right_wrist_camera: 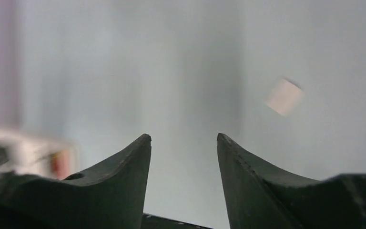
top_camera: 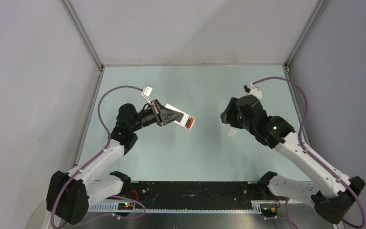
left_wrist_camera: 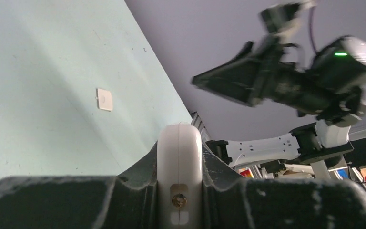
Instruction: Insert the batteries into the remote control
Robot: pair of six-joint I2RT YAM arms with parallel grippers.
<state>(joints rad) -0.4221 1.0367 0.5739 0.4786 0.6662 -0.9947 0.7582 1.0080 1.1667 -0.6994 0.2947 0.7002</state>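
Nearest the arm bases, on the pale green table [top_camera: 186, 157], I can find neither of the batteries lying loose. A little farther out, a small white cover piece [top_camera: 231, 134] lies flat on the table, just beside the right arm's wrist and apart from everything else.

Beyond it, at mid-table, the left gripper [top_camera: 167, 116] is clamped on the remote control [top_camera: 183, 118] and holds it raised off the surface, its free end pointing toward the other arm. That end shows a red and dark patch [top_camera: 189, 123]. Whether this is a seated battery or only the remote's own colouring is too small to tell.

Facing it across a gap, the right gripper [right_wrist_camera: 182, 138] has its jaws parted with nothing between them.

My reading is that the loading step is at or near its end, and the empty hand is free for whatever comes next. That next move probably calls for checking the cells sit home, then picking up the flat cover, which offers little edge to pinch. Nothing stands between the two grippers. At the far side, white cable tags [top_camera: 148, 89] hang clear of the work.
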